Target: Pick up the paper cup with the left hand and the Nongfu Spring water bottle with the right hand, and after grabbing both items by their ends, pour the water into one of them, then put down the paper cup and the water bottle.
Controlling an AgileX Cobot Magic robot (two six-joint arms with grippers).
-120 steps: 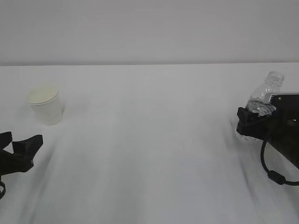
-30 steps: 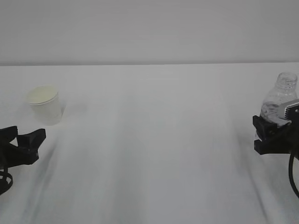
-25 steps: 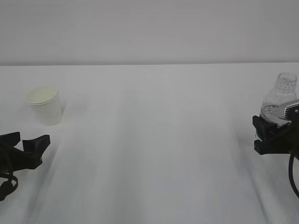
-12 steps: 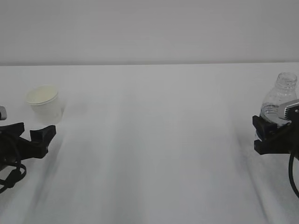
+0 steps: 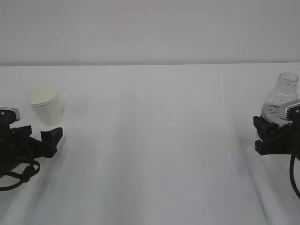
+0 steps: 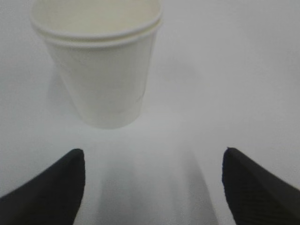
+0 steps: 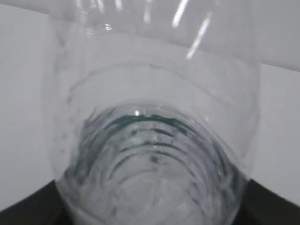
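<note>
The white paper cup (image 5: 44,105) stands upright on the table at the far left. My left gripper (image 5: 41,132) sits just in front of it, open and empty. In the left wrist view the paper cup (image 6: 99,70) stands beyond my left gripper (image 6: 152,154), left of the middle of the gap, touching neither finger. At the far right, my right gripper (image 5: 259,135) is shut on the lower body of the clear, capless water bottle (image 5: 280,99), which stands upright. The water bottle (image 7: 150,136) fills the right wrist view; my right gripper (image 7: 150,218) shows only as dark fingers at both bottom corners.
A white table (image 5: 154,140) runs to a pale back wall (image 5: 150,28). A loose black cable (image 5: 18,173) hangs by the left arm, and another cable (image 5: 293,173) loops below the right arm.
My left gripper has moved forward and to the right, up close to the paper cup, and its jaws have spread wider. The right gripper and the bottle have stayed put over the last second.
</note>
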